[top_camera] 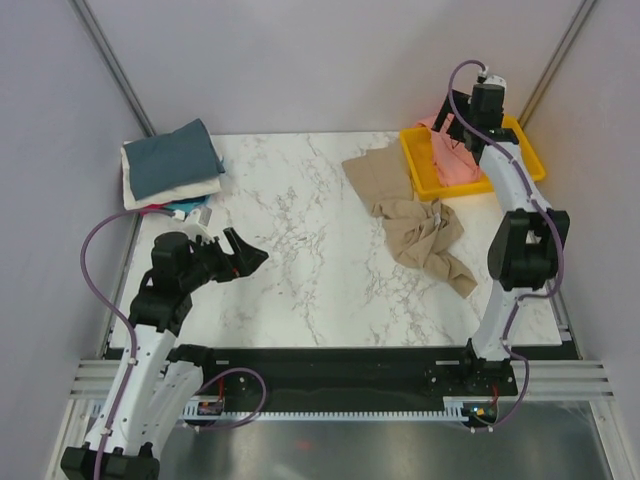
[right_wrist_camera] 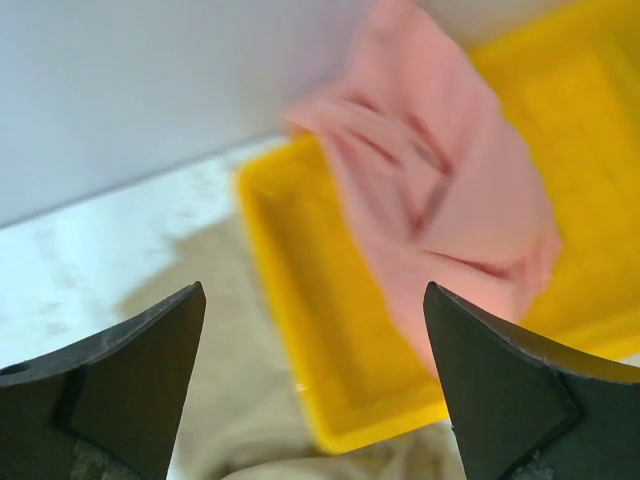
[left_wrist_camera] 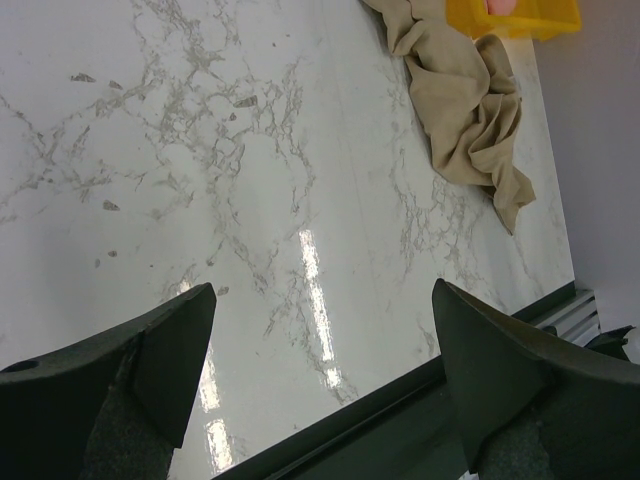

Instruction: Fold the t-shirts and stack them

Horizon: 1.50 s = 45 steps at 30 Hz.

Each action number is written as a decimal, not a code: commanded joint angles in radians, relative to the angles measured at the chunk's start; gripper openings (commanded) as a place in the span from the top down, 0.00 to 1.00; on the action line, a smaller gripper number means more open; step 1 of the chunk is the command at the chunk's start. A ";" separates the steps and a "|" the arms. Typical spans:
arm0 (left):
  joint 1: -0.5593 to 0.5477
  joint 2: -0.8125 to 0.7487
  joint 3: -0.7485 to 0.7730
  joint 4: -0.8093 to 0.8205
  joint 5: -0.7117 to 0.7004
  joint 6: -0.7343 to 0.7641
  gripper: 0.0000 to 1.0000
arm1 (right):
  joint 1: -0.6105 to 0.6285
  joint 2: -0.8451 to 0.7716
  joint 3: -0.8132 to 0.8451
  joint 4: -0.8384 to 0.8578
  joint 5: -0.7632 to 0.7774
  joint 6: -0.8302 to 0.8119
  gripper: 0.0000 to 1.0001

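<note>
Okay, left gripper (left_wrist_camera: 322, 290) hangs high over the near-left of the marble table (top_camera: 300, 220), jaws spread wide, nothing in them. Right gripper (right_wrist_camera: 312, 300) is up over the yellow tray (top_camera: 412, 160) at the far right, jaws also fully apart and empty, with the pink shirt (right_wrist_camera: 440, 200) just below. The pink shirt lies bunched in the tray, not folded. The tan shirt (top_camera: 415, 225) is crumpled on the table right of centre, one end flatter and right against the tray's left wall, the other end wadded and trailing toward the near-right edge. The stack of folded shirts (top_camera: 170, 165) sits at the far-left corner, slate-blue on top, cream under it, a sliver of teal and red at the bottom. Handling guess: both loose shirts are light, limp, thin knit; they will sag and drag and won't hold shape, and they slide easily on the smooth marble. Best hold on the tan one is probably two separated points along a hem or the shoulders, one per arm, to lift and spread it. A pinch in the wad would likely catch several layers. Seams can't be made out clearly.
</note>
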 commanded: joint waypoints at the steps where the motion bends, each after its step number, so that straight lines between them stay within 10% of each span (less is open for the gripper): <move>1: 0.003 0.004 0.027 0.032 0.039 -0.007 0.04 | 0.133 -0.179 -0.059 0.102 -0.059 0.021 0.02; 22: 0.003 -0.007 0.027 0.031 0.037 -0.006 0.04 | 0.416 0.213 0.017 -0.180 0.134 0.018 0.08; 34: 0.003 -0.010 0.025 0.029 0.023 -0.004 0.04 | 0.547 0.219 -0.175 -0.115 -0.073 0.031 0.94; 42: 0.004 -0.071 0.076 -0.072 -0.123 0.043 0.05 | 0.935 -0.020 -0.519 0.061 -0.116 0.207 1.00; 45: 0.003 -0.096 0.108 -0.113 -0.177 0.040 0.03 | 1.075 -0.146 -0.628 0.087 -0.088 0.261 0.67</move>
